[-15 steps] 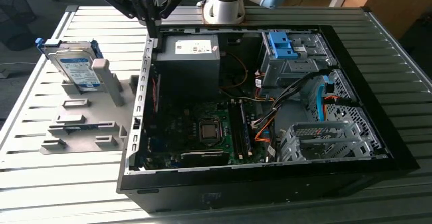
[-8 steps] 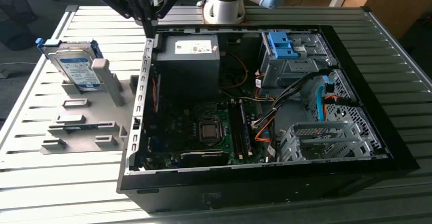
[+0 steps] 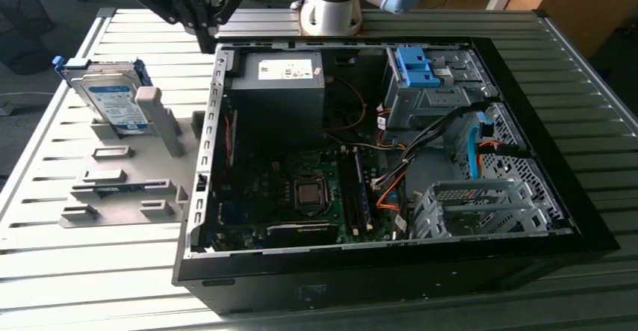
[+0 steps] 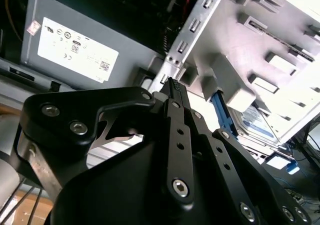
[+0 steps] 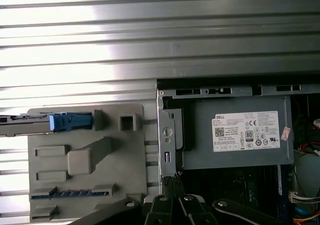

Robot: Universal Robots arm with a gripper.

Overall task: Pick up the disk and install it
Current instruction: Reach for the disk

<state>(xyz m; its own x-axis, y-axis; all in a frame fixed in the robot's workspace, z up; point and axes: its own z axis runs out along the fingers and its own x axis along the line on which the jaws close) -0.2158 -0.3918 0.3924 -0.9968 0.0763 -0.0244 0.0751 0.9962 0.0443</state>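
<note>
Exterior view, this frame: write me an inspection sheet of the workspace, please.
Surface: slatted metal table carrying an open computer case.
Job's things: disk stands in the grey holder, outside the case.
Clutter: nothing seen.
Grippers: gripper shut, empty, by the case's corner, apart from the disk.
Cables: bundle inside the case.
Surroundings: arm base; wooden furniture.

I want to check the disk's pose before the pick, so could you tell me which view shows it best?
The exterior view: the disk stands on edge in the grey holder, label in sight. The first wrist view shows the disk edge-on; in the second wrist view the disk is partly hidden behind the holder.
</note>
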